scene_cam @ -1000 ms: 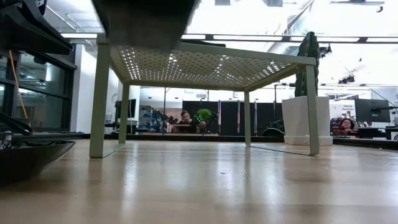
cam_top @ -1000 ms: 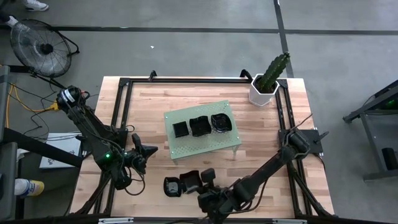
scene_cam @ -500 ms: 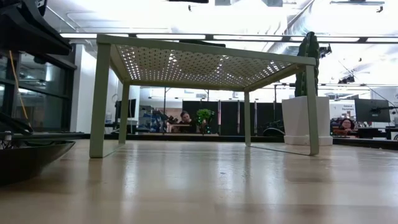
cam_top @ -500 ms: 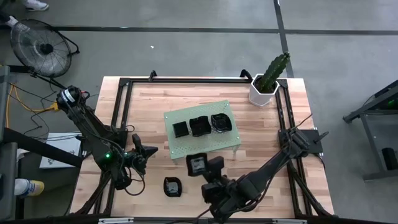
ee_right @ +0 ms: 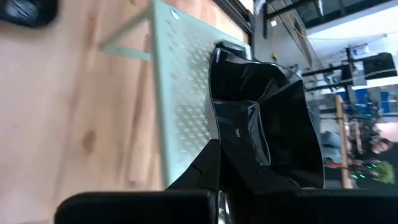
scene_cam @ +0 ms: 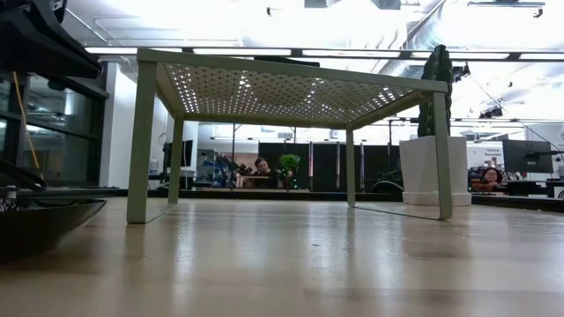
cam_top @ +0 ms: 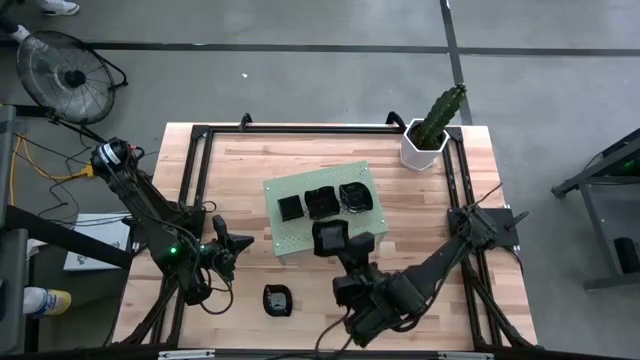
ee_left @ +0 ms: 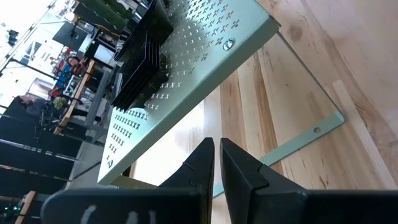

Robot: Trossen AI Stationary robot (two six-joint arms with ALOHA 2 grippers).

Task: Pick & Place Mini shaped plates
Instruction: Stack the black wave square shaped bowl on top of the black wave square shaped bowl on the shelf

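My right gripper (cam_top: 341, 246) is shut on a glossy black square mini plate (cam_top: 330, 237), held above the near edge of the green perforated board (cam_top: 300, 232). The right wrist view shows this plate (ee_right: 261, 118) large in front of the gripper (ee_right: 225, 177). Three more black mini plates (cam_top: 320, 202) sit in a row on the board's top. Another one (cam_top: 277, 300) lies on the table by the near edge. My left gripper (cam_top: 228, 250) is shut and waits left of the board, which the left wrist view shows beyond the gripper (ee_left: 216, 163). My right gripper pinches the black plate between its two fingers by the rim nearest the wrist (ee_right: 239, 165). The fingers come from the table's near side, slanting toward the far edge. The plate is lifted clear, above the board's near edge.
A white hexagonal pot with a cactus (cam_top: 428, 140) stands at the far right corner. A black frame (cam_top: 200, 135) runs round the table edges. The board stands on thin legs (scene_cam: 141, 141), with open room under it. Bare wood lies right of the board.
My right gripper has risen from the table near the near edge, carrying the plate up and toward the far edge, and now stands over the board's near edge. The plate next to it on the table stayed where it was.
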